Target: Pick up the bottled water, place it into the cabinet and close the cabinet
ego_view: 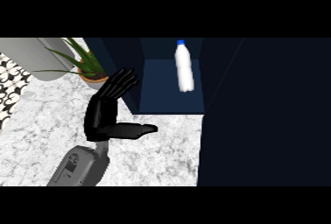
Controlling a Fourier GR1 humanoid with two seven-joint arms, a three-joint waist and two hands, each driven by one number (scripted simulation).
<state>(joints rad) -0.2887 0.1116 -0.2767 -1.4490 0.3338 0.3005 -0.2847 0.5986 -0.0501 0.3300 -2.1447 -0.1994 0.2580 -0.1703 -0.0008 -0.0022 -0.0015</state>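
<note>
The water bottle (184, 70), white with a blue cap, stands upright on the shelf inside the dark blue cabinet (171, 98), cap pointing up. No hand touches it. My left hand (108, 109) is open over the marble counter (155, 153), just left of the cabinet opening, fingers straight and pointing up-right toward the cabinet's left wall, thumb sticking out to the right. My right hand does not show. The cabinet's door (265, 113) stands open as a large dark panel filling the right side of the view.
A potted green plant (87, 65) stands on the counter left of the cabinet, close behind my fingers. A grey rounded object (32, 54) sits at the top left. A black-and-white patterned surface (9, 87) runs along the left edge.
</note>
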